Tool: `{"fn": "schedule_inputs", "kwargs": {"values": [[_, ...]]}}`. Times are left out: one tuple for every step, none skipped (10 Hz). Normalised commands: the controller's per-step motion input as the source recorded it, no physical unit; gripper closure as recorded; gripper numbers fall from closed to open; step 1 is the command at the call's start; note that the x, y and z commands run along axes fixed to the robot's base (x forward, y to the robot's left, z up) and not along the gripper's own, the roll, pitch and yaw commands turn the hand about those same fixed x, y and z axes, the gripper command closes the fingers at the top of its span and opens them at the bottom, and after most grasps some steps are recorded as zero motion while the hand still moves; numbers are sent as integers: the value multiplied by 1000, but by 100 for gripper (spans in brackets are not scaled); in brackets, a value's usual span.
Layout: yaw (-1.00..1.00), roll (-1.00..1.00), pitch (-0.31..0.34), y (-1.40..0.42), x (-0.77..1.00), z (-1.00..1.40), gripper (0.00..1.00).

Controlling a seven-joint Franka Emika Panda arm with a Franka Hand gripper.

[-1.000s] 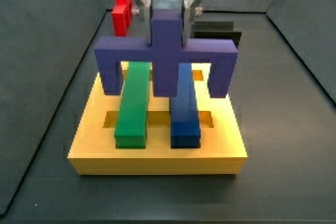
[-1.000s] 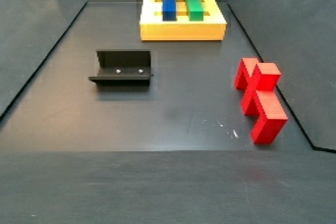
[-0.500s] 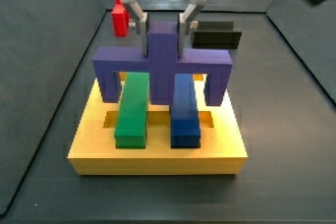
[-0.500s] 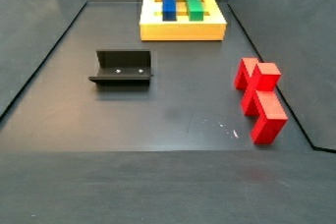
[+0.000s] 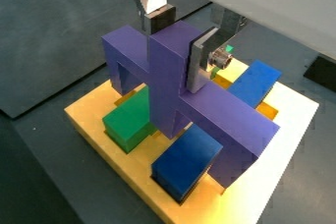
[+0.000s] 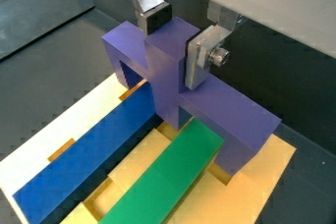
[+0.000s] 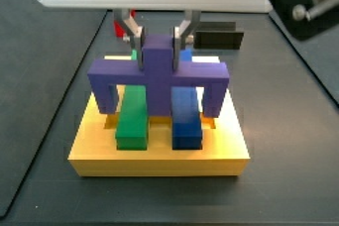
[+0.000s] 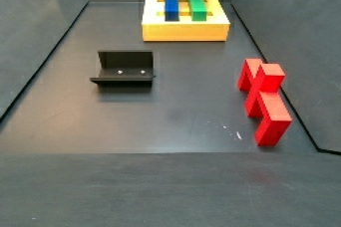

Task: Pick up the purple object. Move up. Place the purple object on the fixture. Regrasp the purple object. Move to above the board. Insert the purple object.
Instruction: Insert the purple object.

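Observation:
The purple object point(image 7: 159, 71) stands upright over the near half of the yellow board point(image 7: 159, 156). It straddles the green bar point(image 7: 133, 116) and the blue bar point(image 7: 187, 121), and its legs hang just above the board's top outside the bars. My gripper point(image 7: 159, 37) is straight above it, shut on its raised middle tab. Both wrist views show the silver fingers pressed on either side of the tab, at the gripper point(image 5: 182, 39) and at the gripper point(image 6: 178, 39). The fixture point(image 8: 124, 69) stands empty on the floor.
Red blocks point(image 8: 264, 102) lie on the floor away from the board point(image 8: 184, 32). Dark walls bound the floor. The fixture point(image 7: 219, 37) shows just behind the board in a side view.
My gripper has come down with the purple object. Its crossbar is lower over the bars and its legs are still just above the board's top.

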Motion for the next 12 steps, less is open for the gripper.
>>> {"fn": "schedule_inputs", "kwargs": {"values": [[0,146,0,0,140,-323,100],[0,180,-3,0,71,-351,100],[0,206,0,77,63,-309,100],[0,159,0,0,49,-200,100],[0,103,0,-14,17,-171,100],[0,51,-14,-14,0,-191,100],[0,0,-51,0,-80,-217,100],[0,0,-99,0,-240,-226,100],[97,-13,-79,0,-69,-280,100],[223,-24,-26,-26,183,-471,100],[243,24,0,-77,437,-400,100],[226,27,0,-43,363,-349,100]]}}
